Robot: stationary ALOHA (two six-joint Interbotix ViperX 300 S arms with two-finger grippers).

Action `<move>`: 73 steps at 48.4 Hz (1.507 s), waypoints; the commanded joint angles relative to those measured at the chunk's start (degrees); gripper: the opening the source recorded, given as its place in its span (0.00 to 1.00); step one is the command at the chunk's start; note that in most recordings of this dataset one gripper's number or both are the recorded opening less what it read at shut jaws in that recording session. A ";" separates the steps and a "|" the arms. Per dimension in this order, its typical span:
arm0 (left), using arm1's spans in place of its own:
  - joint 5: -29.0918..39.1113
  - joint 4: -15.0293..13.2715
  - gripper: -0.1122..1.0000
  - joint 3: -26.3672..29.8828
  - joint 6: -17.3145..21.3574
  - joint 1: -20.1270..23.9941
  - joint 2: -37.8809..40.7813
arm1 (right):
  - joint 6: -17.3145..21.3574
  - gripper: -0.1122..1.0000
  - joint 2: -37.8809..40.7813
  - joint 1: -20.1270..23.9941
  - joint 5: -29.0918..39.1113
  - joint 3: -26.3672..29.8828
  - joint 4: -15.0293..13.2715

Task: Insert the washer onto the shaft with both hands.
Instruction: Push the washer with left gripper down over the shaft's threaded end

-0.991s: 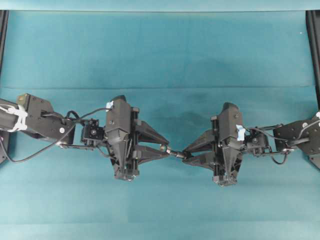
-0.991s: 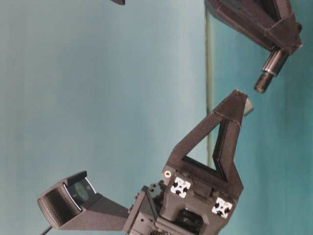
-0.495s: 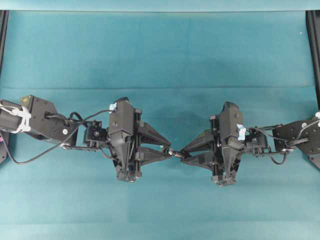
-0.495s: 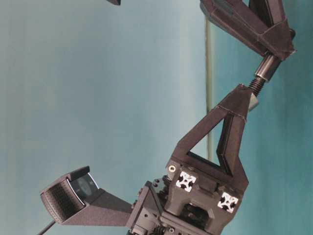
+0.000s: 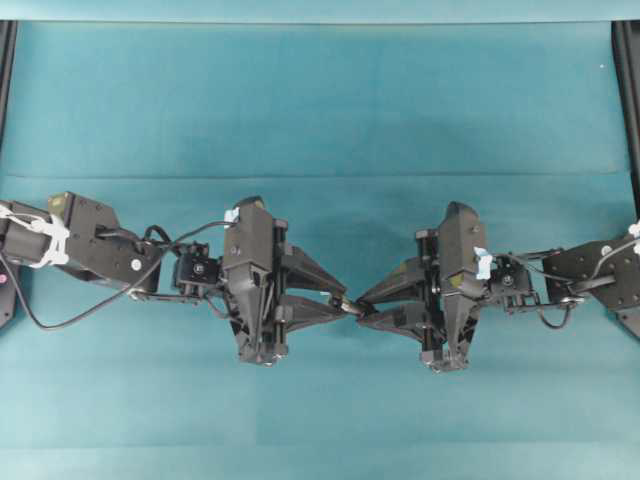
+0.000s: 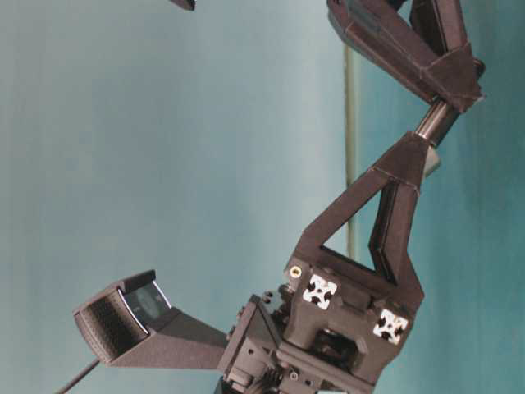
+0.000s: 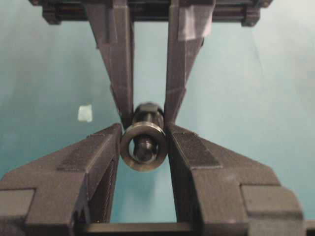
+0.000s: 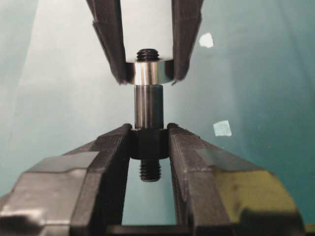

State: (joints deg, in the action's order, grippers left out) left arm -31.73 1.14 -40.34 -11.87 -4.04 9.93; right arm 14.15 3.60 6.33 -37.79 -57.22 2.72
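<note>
Item: the shaft (image 8: pixel 148 105). Dark stepped metal cylinder with a polished middle section and threaded ends. In the right wrist view its long axis runs straight away from the camera, with one short threaded stub (image 8: pixel 149 170) pointing back between the fingers and the other threaded tip pointing toward the opposite arm. In the overhead view the axis lies level, left to right, between the two arms and above the teal surface (image 5: pixel 320 100).

Item: right pincer (image 8: pixel 149 140). Narrow, clamped on the shaft's dark, thicker collar, one finger on either side. The polished section projects beyond the fingertips.

Item: the washer (image 8: pixel 148 72). Silver ring, seen edge-on from the right wrist, face-on from the left wrist (image 7: pixel 143 146). It sits around the far end of the shaft; the threaded tip pokes through its centre hole and shows just past the ring. Ring plane square to the shaft's axis.

Item: left pincer (image 7: pixel 143 147). Partly closed, holding the washer by its rim, fingertips touching opposite sides of the ring. In the overhead view it reaches in from the left (image 5: pixel 338 300) and meets the right pincer (image 5: pixel 362 308) tip to tip at mid-surface.

Item: pale tape squares (image 8: pixel 222 128) on the surface below, well apart from the parts.

Table-level view: the shaft (image 6: pixel 435 121) bridges the two sets of fingertips, tilted in that picture.
</note>
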 commanded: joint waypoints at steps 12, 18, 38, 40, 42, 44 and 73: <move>-0.26 0.00 0.42 1.32 0.00 -0.09 0.70 | 0.53 0.10 -0.26 -0.18 -0.88 1.32 0.26; -0.26 0.00 0.42 1.49 0.00 -0.18 0.97 | 0.53 0.10 -0.35 -0.44 -0.97 1.32 0.26; 0.09 0.00 0.42 2.11 0.09 -0.18 1.58 | 0.53 0.10 -0.26 -0.70 -1.67 1.58 0.26; 0.35 0.00 0.42 2.37 0.09 -0.18 1.76 | 0.53 0.10 -0.26 -0.70 -1.67 1.67 0.26; 0.79 0.00 0.42 2.81 0.26 -0.09 1.85 | 0.53 0.10 -0.26 -0.70 -1.67 1.67 0.26; 1.32 0.09 0.42 3.08 0.35 -0.09 1.93 | 0.53 0.10 -0.26 -0.70 -1.67 1.67 0.26; 7.29 0.00 0.42 5.89 0.79 0.00 2.46 | 0.44 0.10 -0.26 -0.70 -0.97 1.67 0.26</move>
State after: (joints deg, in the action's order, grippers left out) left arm -24.26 1.05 -35.42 -11.16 -4.04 12.74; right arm 14.15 3.96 5.71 -38.14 -56.60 2.90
